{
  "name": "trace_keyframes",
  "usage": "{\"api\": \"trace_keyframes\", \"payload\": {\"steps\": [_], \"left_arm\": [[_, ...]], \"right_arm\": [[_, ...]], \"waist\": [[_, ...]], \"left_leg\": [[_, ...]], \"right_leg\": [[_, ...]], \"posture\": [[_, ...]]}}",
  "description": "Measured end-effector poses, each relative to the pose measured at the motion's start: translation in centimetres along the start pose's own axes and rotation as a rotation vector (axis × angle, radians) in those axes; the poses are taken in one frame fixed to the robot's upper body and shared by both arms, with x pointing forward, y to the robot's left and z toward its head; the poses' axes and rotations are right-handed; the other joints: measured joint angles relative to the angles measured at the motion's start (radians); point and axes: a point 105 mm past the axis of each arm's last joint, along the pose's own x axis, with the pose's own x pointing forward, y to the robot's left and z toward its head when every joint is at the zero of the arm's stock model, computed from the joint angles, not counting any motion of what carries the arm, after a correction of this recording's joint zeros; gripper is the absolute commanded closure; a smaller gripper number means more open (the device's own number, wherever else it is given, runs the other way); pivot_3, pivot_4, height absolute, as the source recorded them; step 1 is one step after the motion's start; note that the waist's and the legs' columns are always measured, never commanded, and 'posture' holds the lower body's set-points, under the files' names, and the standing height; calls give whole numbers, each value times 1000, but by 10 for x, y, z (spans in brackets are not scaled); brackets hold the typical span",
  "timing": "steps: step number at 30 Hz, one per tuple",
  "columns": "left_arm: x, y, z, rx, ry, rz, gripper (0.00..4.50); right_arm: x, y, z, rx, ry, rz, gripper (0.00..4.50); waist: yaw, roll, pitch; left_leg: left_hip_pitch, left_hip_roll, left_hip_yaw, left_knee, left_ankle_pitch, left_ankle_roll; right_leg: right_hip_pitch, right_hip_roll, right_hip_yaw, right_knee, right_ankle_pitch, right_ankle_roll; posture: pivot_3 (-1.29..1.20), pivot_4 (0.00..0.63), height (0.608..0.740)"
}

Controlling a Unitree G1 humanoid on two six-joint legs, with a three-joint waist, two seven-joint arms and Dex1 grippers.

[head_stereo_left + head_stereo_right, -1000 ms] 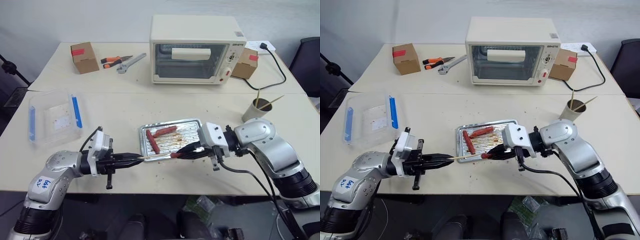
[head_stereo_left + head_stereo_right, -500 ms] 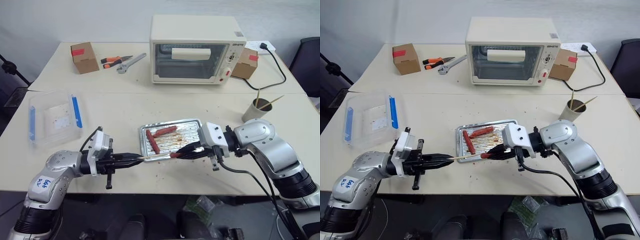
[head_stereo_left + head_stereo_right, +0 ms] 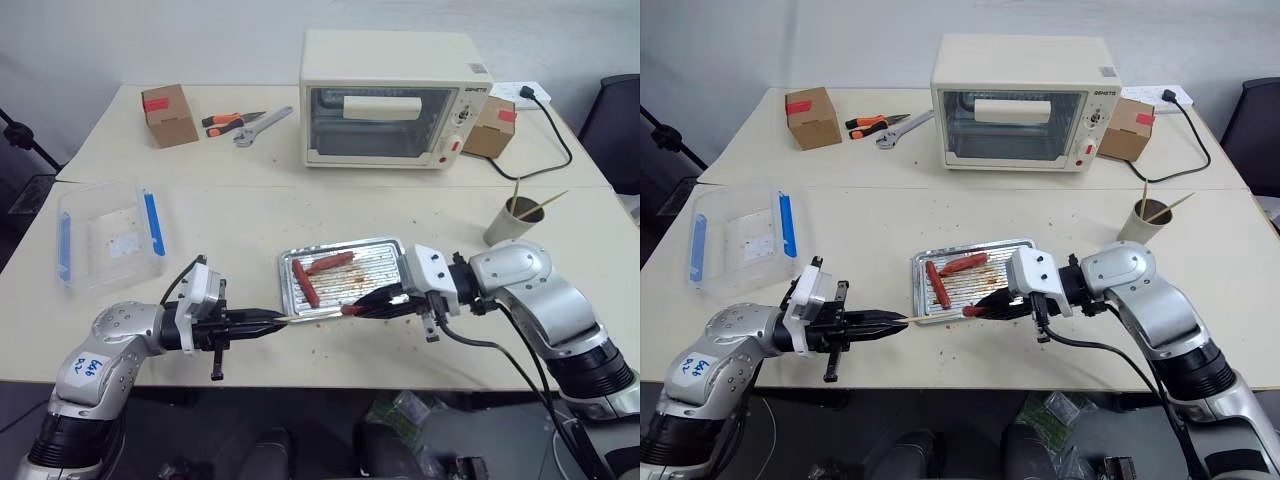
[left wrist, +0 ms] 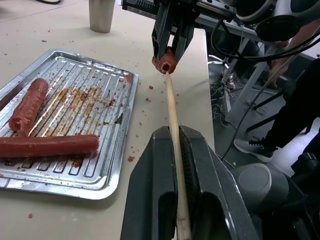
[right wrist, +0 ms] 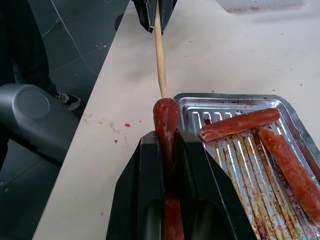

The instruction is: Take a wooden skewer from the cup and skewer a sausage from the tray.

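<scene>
Skewer tip at sausage end, low centre of the head view, just in front of the tray.

Left gripper (image 3: 275, 319) clamped on the skewer (image 4: 171, 120); right gripper (image 3: 362, 306) clamped on the sausage (image 5: 165, 118). Tip touches its end. Tray (image 3: 385, 245) holds two more sausages (image 3: 318, 272) and brown crumbs. Cup (image 3: 511, 222), right edge, holds spare sticks. Plastic box (image 3: 105, 232), left, holds only smears.

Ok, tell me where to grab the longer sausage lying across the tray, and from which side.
Grip the longer sausage at its middle, coming from above with the fingers straddling its width. It lies flat across the ridges of the tray, and the raised rim blocks a low approach. The other sausage touches one end, so the middle leaves the most room.
</scene>
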Motion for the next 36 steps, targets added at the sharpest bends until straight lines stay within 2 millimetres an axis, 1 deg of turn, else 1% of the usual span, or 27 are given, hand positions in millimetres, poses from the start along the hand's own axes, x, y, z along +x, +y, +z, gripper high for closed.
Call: {"api": "trace_keyframes", "payload": {"steps": [7, 11, 17, 27, 36], "left_arm": [[6, 0, -3, -1, 1, -16, 4500], [5, 4, -3, 0, -2, -7, 4500], [5, 4, -2, 4, -4, -7, 4500], [1, 3, -6, -13, 15, -4, 4500], [2, 3, -5, -15, 10, -3, 4500]], "right_arm": [[2, 0, 2, -2, -15, 6, 4379], [3, 1, 2, -9, -16, 12, 4379], [3, 2, 3, -20, -18, 17, 4379], [-5, -3, -9, 4, 4, 3, 4379], [-2, -1, -8, 0, -3, 17, 4379]], "waist": [[1, 0, 0], [0, 0, 0], [0, 0, 0], [0, 0, 0], [0, 0, 0]], "left_leg": [[0, 0, 0, 1, 0, 0], [0, 0, 0, 1, 0, 0], [0, 0, 0, 1, 0, 0], [0, 0, 0, 2, 0, 0], [0, 0, 0, 2, 0, 0]], "right_leg": [[0, 0, 0, 1, 0, 0], [0, 0, 0, 1, 0, 0], [0, 0, 0, 2, 0, 0], [0, 0, 0, 2, 0, 0], [0, 0, 0, 2, 0, 0]], "posture": [[0, 150, 740], [0, 150, 740], [0, 150, 740], [0, 150, 740], [0, 150, 740]]}}
